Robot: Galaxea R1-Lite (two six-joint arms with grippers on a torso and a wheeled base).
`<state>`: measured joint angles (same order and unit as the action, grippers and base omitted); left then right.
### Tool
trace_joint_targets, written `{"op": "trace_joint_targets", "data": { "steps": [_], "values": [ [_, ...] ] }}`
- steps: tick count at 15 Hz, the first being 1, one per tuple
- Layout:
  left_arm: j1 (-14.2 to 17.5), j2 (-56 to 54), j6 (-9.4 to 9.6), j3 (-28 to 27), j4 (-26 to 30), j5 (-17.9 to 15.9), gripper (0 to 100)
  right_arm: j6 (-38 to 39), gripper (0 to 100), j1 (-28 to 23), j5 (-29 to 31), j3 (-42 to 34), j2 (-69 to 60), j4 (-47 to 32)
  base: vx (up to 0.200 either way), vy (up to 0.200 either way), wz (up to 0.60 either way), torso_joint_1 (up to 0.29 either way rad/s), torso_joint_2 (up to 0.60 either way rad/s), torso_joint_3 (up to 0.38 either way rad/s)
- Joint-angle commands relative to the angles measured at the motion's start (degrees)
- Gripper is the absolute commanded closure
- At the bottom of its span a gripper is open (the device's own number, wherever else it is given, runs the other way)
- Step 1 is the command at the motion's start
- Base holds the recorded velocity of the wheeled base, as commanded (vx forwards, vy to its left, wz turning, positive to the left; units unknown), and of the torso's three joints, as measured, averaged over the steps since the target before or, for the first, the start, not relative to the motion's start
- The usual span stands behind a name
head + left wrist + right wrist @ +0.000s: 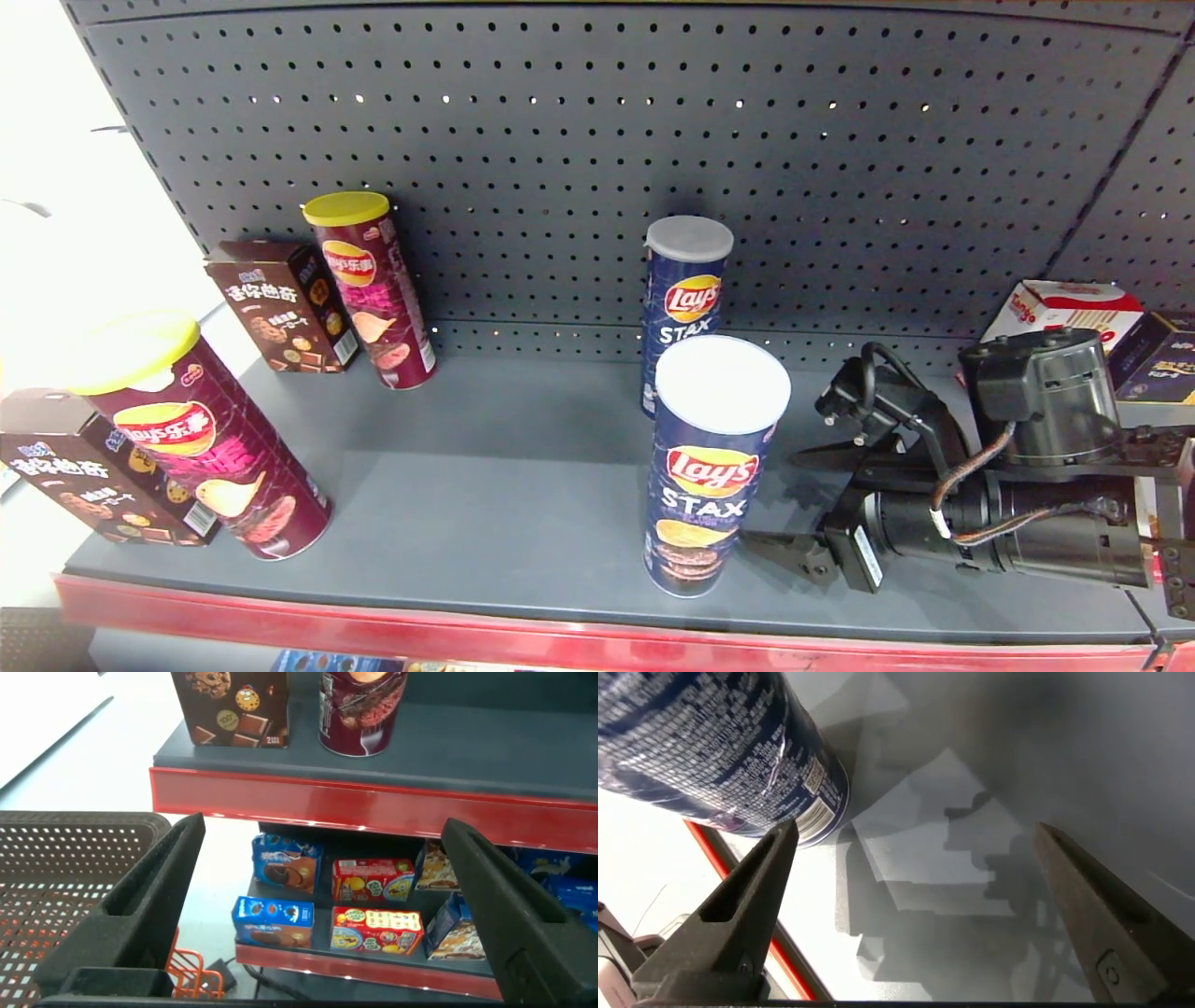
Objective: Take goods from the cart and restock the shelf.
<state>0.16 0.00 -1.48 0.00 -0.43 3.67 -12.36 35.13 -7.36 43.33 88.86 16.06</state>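
Right gripper (pixel 770 499) was spread wide and empty, just beside the front blue can (pixel 714 467). Can was an upright glossy cylinder with a flat white lid, near the front edge of the matte grey shelf (pixel 485 485). Left gripper (pixel 322 826) gaped wide too, empty, low by the black mesh cart (pixel 65 859), under the shelf's red lip (pixel 374 798).

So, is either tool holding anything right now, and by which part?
Nothing is held. The right tool stands open beside the front blue chip can, gap empty; the left tool is open and empty too.
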Motion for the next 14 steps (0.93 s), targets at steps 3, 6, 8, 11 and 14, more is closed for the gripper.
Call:
{"op": "trace_joint_targets", "data": {
  "steps": [3,6,8,11,14],
  "values": [
    [0.02,0.09,-0.02,0.00,-0.01,0.02,0,-0.03,0,0.02,-0.02,0.27,0.53,0.03,0.000,0.000,0.00,0.000,0.00,0.000],
    [0.02,0.09,-0.02,0.00,-0.01,0.02,0,-0.03,0,0.11,-0.02,0.44,0.97,0.03,0.000,0.000,0.00,0.000,0.00,0.000],
    [0.02,0.09,-0.02,0.00,-0.01,0.02,0,-0.03,0,0.02,-0.02,0.36,0.88,0.12,0.000,0.000,0.00,0.000,0.00,0.000],
    [0.02,0.09,-0.02,0.00,-0.01,0.02,0,0.06,0,-0.59,-0.02,0.18,-0.44,0.38,0.000,0.000,0.00,0.000,0.00,0.000],
    [0.02,0.09,-0.02,0.00,-0.01,0.11,0,0.06,0,-7.27,-0.02,0.80,-5.98,1.35,0.000,0.000,0.00,0.000,0.00,0.000]
  ]
}}
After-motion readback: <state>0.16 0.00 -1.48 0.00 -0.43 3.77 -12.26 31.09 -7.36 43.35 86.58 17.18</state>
